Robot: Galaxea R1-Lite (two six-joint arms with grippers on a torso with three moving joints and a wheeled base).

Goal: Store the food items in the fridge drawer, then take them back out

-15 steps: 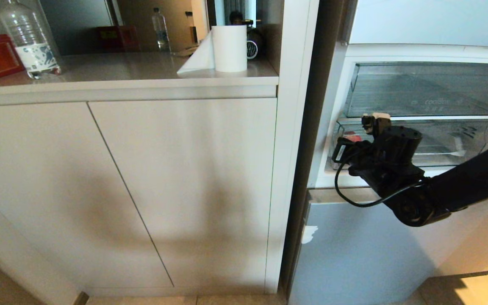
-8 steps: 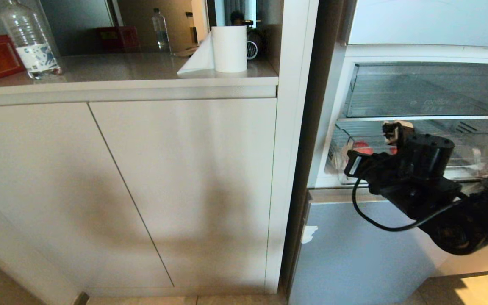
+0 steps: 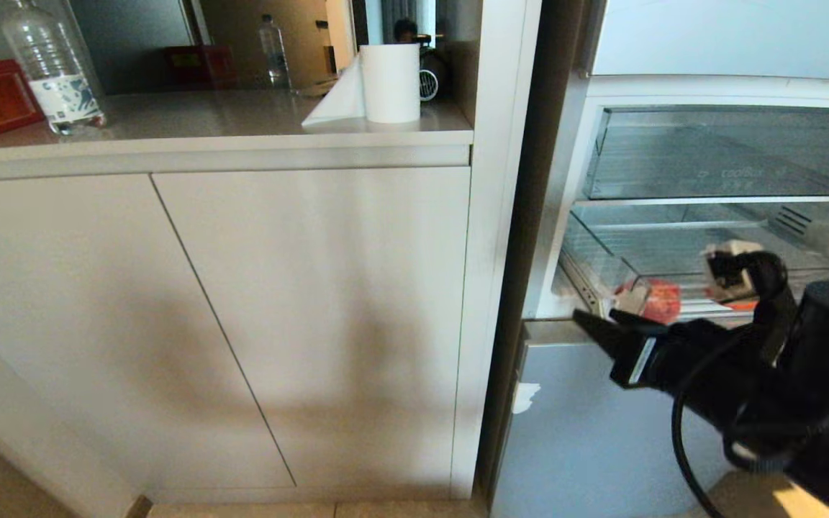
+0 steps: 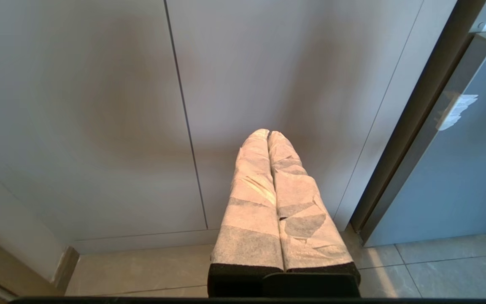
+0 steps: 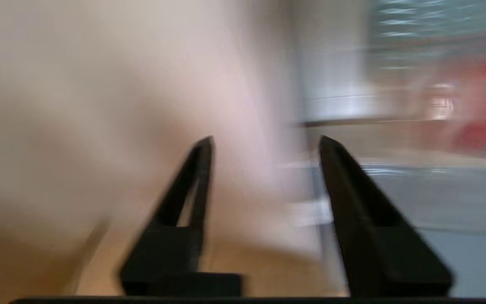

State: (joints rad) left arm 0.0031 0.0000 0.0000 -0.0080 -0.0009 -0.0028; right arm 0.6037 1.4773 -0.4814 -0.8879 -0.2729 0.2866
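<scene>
Since the right gripper (image 3: pixel 594 325) has come back out of the fridge and now hangs below the drawer's front edge at about 4 o'clock in the head view, the drawer has been pulled out with it. The fridge drawer (image 3: pixel 587 277) now stands further forward, its floor exposed. The right wrist view shows the black fingers (image 5: pixel 192 177) spread apart with nothing between them, where the claw was closed a moment ago, so the hold has been let go.

The food item (image 3: pixel 658 300), a red-orange blur, lies in the drawer near its front wall, at 3 o'clock in the head view, just above and beyond the gripper. A second orange patch further right is partly hidden by the arm; cannot tell what it is.

Judgement: drawer open, fruit inside; next comes either reaching in for it or pushing the drawer shut.

Left gripper (image 4: pixel 268 139) parked low at the cabinet doors (image 3: pixel 314 324), padded fingers pressed together, empty.

Surroundings: taller clear bin (image 3: pixel 731 155) above the drawer at 2 o'clock; paper towel roll (image 3: pixel 389 83) at 12 and water bottle (image 3: pixel 51 68) at 10 on the counter. The drawer's front wall stands between claw and fruit; entry must be from above.
</scene>
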